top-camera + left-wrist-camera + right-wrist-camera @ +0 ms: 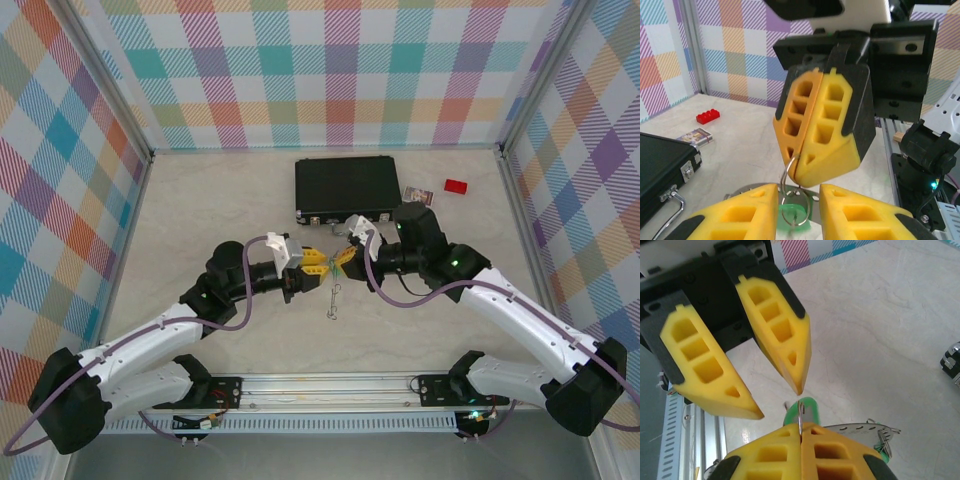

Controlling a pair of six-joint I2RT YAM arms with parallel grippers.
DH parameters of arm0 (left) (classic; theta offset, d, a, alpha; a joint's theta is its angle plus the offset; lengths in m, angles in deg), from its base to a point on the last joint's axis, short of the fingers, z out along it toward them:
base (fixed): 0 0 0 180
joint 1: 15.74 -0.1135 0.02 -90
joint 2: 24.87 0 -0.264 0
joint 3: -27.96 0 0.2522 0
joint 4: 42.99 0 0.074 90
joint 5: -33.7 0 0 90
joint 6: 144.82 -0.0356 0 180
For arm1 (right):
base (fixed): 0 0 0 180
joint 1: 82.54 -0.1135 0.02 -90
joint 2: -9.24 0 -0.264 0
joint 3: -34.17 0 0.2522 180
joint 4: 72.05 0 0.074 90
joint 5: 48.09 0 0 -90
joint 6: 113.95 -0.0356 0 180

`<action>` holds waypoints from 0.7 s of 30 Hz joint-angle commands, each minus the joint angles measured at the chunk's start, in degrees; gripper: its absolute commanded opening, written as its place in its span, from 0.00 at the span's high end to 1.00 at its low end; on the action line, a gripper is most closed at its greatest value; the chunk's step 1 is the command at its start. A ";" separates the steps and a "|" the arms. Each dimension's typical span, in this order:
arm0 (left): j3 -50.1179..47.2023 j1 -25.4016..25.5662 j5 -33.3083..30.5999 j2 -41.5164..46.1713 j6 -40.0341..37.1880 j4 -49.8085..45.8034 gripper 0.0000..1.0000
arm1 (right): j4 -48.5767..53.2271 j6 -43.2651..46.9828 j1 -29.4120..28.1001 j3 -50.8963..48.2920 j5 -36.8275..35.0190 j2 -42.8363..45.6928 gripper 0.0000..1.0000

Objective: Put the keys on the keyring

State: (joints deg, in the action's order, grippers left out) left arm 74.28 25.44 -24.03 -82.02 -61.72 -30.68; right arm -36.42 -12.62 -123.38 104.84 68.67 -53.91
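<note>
My two grippers meet tip to tip above the table's middle. The right gripper [345, 258] [801, 429] [796, 172] is shut on a thin wire loop [786, 176] that runs down to a green-tagged key [791, 216] [810, 407]. The left gripper [315, 265] [799, 192] [780, 402] is open, one finger on each side of that loop and green tag, not touching them. Just below lies the flat grey keyring [742, 190] [855, 429], pierced with small holes. A second bit of green [885, 455] shows at its far end. A small metal bundle [333, 300] hangs under the grippers.
A black case [347, 187] [660, 165] with a metal handle lies at the back. A red block [456, 186] [707, 116] and a small printed box [417, 195] [695, 136] sit to its right. The arms' mounting rail [330, 385] runs along the near edge.
</note>
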 commanded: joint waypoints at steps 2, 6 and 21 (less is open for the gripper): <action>1.36 0.29 0.83 0.15 -0.58 1.58 0.70 | -2.66 -0.42 0.28 -0.13 2.15 1.56 1.00; 1.50 0.29 0.30 -0.55 -0.53 1.48 0.70 | -3.37 -0.86 0.30 -0.17 2.25 2.10 1.00; 0.76 0.21 2.75 -3.66 1.97 5.70 0.71 | -19.41 -10.84 2.01 -7.06 10.86 6.57 1.00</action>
State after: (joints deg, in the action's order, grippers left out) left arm 74.32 25.44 -22.92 -85.56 -60.73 -28.65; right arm -49.86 -20.66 -121.57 98.15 75.73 -48.43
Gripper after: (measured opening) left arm 0.287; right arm 0.047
